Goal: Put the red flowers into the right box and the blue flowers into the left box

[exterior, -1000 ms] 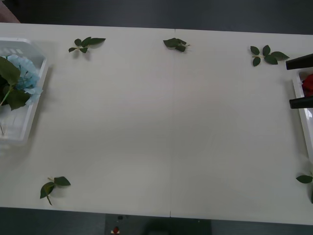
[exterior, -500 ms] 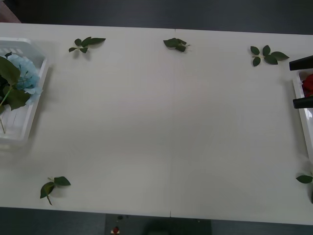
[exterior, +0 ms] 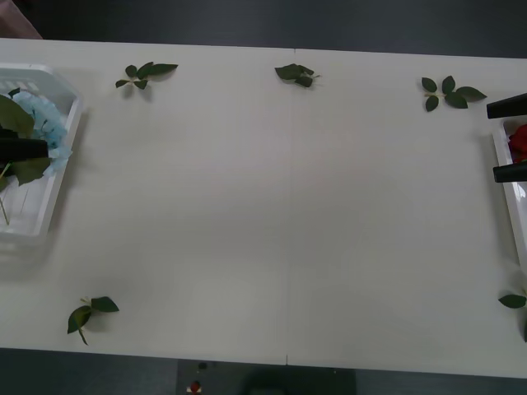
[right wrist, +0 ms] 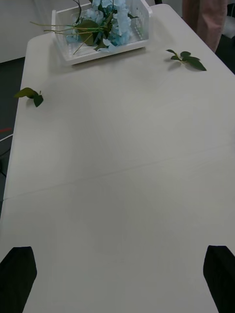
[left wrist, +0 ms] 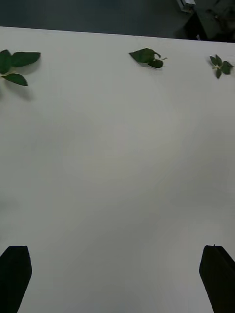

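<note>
Right claw (exterior: 509,138), fingers spread and empty, hangs over the right box (exterior: 504,156) holding red flowers (exterior: 519,141). Left claw (left wrist: 116,279), also spread, is over the left box (exterior: 51,193), where blue flowers (exterior: 43,123) lie. The table (exterior: 272,206) carries just leaf sprigs (exterior: 449,90); sorting looks finished.

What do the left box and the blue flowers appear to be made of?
The left box looks like translucent white moulded plastic, going by its slotted, ribbed walls. The blue flowers look artificial, probably fabric petals: pale, fluffy and matte, on thin stiff stems.
</note>
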Robot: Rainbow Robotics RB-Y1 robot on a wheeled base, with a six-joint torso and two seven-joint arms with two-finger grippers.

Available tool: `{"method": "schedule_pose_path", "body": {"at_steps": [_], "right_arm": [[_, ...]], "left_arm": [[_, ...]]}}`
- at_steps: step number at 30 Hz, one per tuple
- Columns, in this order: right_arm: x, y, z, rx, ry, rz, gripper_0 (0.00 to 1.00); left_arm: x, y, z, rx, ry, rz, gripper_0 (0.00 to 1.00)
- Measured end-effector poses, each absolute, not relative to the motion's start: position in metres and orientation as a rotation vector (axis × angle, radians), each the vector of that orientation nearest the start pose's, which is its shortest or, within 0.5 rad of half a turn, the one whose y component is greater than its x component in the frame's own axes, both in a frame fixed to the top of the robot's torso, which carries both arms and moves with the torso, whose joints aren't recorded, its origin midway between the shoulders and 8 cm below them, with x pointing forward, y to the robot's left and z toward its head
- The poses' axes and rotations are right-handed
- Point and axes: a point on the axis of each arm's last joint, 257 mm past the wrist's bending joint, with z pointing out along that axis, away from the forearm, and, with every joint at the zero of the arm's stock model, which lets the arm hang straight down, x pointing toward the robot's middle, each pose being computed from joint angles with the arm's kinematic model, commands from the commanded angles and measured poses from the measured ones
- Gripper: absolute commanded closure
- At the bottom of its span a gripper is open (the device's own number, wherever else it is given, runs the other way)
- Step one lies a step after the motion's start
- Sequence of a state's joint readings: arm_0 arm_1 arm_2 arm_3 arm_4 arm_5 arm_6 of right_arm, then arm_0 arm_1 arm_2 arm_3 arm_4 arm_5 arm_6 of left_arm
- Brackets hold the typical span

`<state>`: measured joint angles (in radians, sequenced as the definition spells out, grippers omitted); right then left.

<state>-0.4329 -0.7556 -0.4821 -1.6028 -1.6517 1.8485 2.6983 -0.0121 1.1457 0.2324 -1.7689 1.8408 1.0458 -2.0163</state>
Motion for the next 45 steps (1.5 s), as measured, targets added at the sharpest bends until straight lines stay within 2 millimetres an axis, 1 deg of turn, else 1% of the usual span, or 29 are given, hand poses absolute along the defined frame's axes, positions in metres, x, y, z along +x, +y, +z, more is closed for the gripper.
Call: {"method": "schedule_pose_path", "body": {"at_steps": [4,6,13,17,21,25,29,33,39,45], "right_arm": [[0.406,-0.273,-0.058,-1.432,1.618,0.553,0.00],[0.406,-0.273,-0.058,-1.432,1.618,0.553,0.00],[0.406,-0.273,-0.058,-1.432,1.618,0.553,0.00],[0.406,-0.273,-0.058,-1.432,1.618,0.553,0.00],[0.406,-0.273,-0.058,-1.432,1.618,0.553,0.00],[0.406,-0.273,-0.058,-1.432,1.618,0.553,0.00],[0.406,-0.273,-0.058,-1.432,1.618,0.553,0.00],[0.406,-0.273,-0.058,-1.432,1.618,0.553,0.00],[0.406,-0.273,-0.058,-1.432,1.618,0.553,0.00],[0.406,-0.273,-0.058,-1.432,1.618,0.553,0.00]], "left_arm": [[0.429,0.292,-0.100,0.573,2.108,-0.687,0.00],[0.423,0.273,-0.100,0.611,2.091,-0.720,0.00],[0.411,0.206,-0.088,0.724,1.986,-0.845,0.00],[0.398,0.178,-0.085,0.804,1.930,-0.879,0.00],[0.387,0.155,-0.083,0.825,1.897,-0.930,0.00],[0.378,0.137,-0.088,0.846,1.883,-0.965,0.00],[0.369,0.121,-0.085,0.903,1.811,-0.983,0.00],[0.366,0.115,-0.088,0.930,1.786,-0.984,0.00],[0.365,0.103,-0.082,0.914,1.731,-1.023,0.00],[0.365,0.102,-0.081,0.912,1.729,-1.026,0.00]]}}
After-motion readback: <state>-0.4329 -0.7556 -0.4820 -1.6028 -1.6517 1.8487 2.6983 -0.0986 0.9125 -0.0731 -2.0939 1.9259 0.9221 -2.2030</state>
